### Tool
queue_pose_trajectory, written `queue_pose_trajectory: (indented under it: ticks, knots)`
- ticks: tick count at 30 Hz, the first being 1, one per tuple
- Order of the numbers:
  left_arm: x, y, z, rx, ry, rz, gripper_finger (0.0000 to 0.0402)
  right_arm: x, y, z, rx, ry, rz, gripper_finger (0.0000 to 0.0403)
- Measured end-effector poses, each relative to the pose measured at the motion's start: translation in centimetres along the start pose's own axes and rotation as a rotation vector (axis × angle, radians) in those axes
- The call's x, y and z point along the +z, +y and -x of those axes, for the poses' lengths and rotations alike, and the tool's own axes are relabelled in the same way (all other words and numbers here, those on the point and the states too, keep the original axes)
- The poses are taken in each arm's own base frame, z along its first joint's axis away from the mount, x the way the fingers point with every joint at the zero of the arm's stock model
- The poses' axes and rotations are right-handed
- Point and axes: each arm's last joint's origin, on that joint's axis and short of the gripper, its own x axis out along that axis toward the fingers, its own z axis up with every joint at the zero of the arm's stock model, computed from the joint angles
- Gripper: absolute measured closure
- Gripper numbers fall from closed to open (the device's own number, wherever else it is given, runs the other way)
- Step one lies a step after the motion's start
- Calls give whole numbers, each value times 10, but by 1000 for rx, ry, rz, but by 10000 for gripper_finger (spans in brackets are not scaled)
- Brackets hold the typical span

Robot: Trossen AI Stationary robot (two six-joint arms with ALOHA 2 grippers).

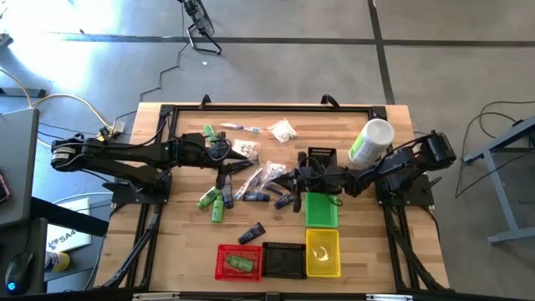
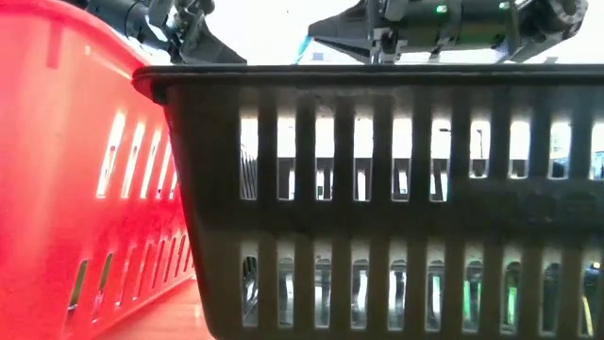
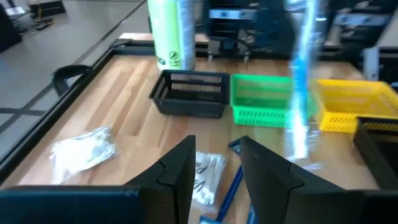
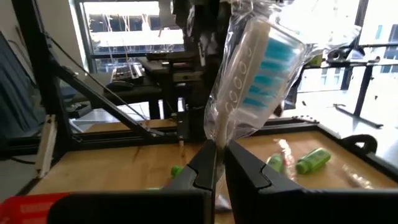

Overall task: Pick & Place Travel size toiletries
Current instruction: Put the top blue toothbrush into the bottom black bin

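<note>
A clear-wrapped toothbrush (image 4: 255, 74) with blue-and-white bristles stands up from my right gripper (image 4: 221, 165), which is shut on it above the table's middle (image 1: 294, 180); in the left wrist view the toothbrush (image 3: 300, 93) shows in mid-air. My left gripper (image 3: 216, 168) is open at the left-centre (image 1: 224, 163), over white packets (image 3: 205, 177) and a blue toothbrush (image 3: 230, 190) lying on the wood. Green bottles (image 1: 213, 203), a navy tube (image 1: 251, 233) and more packets (image 1: 282, 130) lie scattered on the table. My right gripper pinches the wrapped toothbrush's lower end (image 4: 219, 140) between its two fingers. The fingers come level from the table's right side and lie across the brush. The brush rises above them, tilted, bristle end (image 4: 270, 59) up, clear of the table.
Red (image 1: 238, 262), black (image 1: 284, 260) and yellow (image 1: 323, 252) baskets line the near edge; a green basket (image 1: 321, 209) and another black one (image 1: 322, 156) sit right of centre. A tall white-and-green container (image 1: 370, 142) stands at the far right. The low view is blocked by baskets.
</note>
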Motion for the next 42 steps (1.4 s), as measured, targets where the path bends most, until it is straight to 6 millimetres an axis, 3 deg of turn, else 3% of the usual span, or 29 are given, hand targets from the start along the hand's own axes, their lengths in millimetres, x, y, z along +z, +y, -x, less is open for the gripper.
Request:
queue_pose_trajectory:
  ticks: [13, 22, 26, 31, 37, 42]
  knots:
    - [-2, 0, 0, 3, 17, -3, 278, 2, 84, 30, -53, 69, -127, 390]
    - [-4, 0, 0, 2, 36, -2, 278, 32, 130, 27, 1, 293, -160, 390]
    - [-4, 0, 0, 2, 36, -2, 278, 40, 139, 27, 90, 411, -224, 390]
    - [-4, 0, 0, 2, 36, -3, 278, 34, 139, 29, 196, 589, -342, 390]
    - [-4, 0, 0, 2, 36, -3, 278, 21, 127, 30, 213, 825, -463, 390]
    - [-4, 0, 0, 2, 36, -2, 278, 20, 117, 23, 247, 886, -508, 390]
